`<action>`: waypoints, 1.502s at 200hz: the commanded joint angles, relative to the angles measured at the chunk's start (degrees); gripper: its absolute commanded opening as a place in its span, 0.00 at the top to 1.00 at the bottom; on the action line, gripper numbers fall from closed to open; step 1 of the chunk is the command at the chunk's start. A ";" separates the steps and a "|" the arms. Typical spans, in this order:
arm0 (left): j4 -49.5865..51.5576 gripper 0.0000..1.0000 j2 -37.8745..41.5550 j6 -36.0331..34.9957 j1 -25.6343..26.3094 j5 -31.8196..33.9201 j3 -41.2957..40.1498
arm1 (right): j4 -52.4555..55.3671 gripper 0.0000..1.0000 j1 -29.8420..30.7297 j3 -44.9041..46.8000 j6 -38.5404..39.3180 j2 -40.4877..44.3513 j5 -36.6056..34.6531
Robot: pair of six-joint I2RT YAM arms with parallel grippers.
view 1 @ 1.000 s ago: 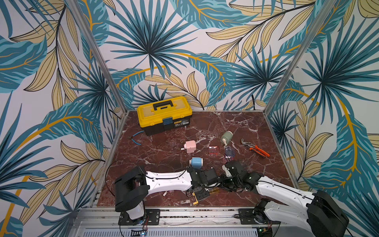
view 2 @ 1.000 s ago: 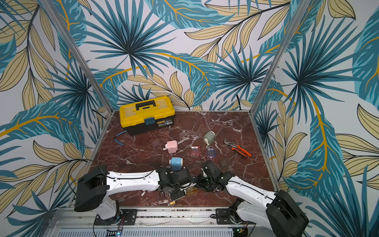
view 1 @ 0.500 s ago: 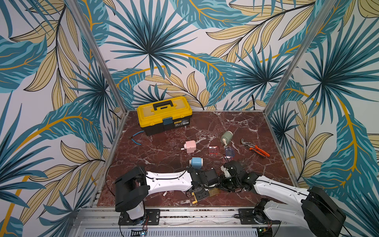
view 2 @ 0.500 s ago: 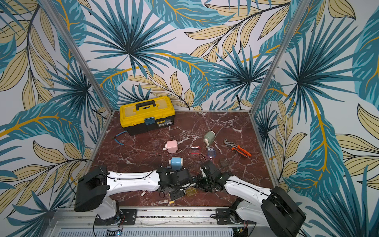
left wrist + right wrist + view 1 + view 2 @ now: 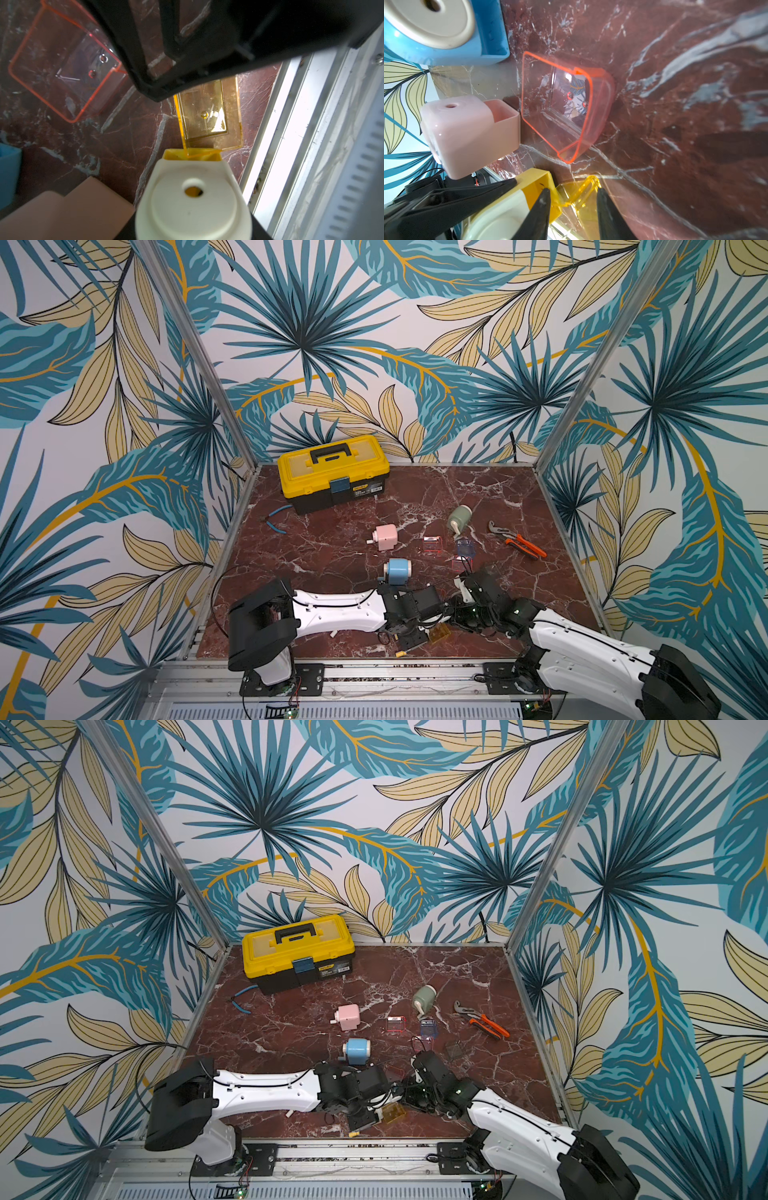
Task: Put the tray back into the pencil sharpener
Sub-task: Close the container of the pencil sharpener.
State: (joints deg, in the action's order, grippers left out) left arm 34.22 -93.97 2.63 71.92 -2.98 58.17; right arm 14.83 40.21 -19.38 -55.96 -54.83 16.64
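Red marble tabletop [image 5: 415, 497], leafy walls [image 5: 374, 344]; right gripper [image 5: 572, 189] straddles yellow tray [image 5: 209, 116], left gripper [image 5: 415, 635] flanks sharpener [image 5: 193, 197]; I can't tell either's grip.

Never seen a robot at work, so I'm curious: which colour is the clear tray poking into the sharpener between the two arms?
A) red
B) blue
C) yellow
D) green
C: the left wrist view shows the clear yellow tray with one end in the opening of the yellow sharpener, while the red tray lies apart from it.
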 commanded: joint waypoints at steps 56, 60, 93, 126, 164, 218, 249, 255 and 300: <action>-4.16 0.23 1.91 0.61 1.12 -0.80 -1.69 | 4.42 0.60 0.56 0.57 2.04 2.62 -0.85; -4.16 0.24 2.09 0.69 1.12 -0.82 -1.90 | 4.52 0.60 0.57 0.45 2.21 2.62 -0.83; -4.24 0.30 3.82 1.06 1.37 -0.97 -3.91 | 6.18 0.62 1.14 -0.86 4.07 1.55 -0.82; -4.67 0.37 4.24 1.26 1.55 -1.23 -4.58 | 7.37 0.65 2.75 -1.80 4.90 -0.18 -1.82; -5.99 0.47 4.68 1.89 1.90 -1.37 -5.49 | 8.03 0.69 4.04 -1.81 4.30 0.24 -3.31; -6.97 0.50 4.38 2.70 2.50 -0.86 -5.92 | 5.03 0.72 6.79 -1.54 1.71 -1.15 -4.38; -7.37 0.50 4.12 2.99 2.79 -0.24 -5.72 | 2.47 0.74 8.30 -0.98 0.19 -1.42 -4.36; -7.48 0.50 4.04 2.99 2.87 -0.27 -5.76 | 1.88 0.74 8.44 -0.80 -0.04 -1.42 -4.25; -8.11 0.50 3.71 2.30 2.93 -0.36 -5.66 | -1.72 0.75 8.73 0.45 -1.36 -0.91 -3.03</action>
State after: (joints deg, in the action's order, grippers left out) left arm 28.56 -90.43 5.30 74.24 -2.55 52.75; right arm 18.15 48.31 -19.94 -55.75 -56.01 12.88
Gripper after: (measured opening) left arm 0.506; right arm 0.252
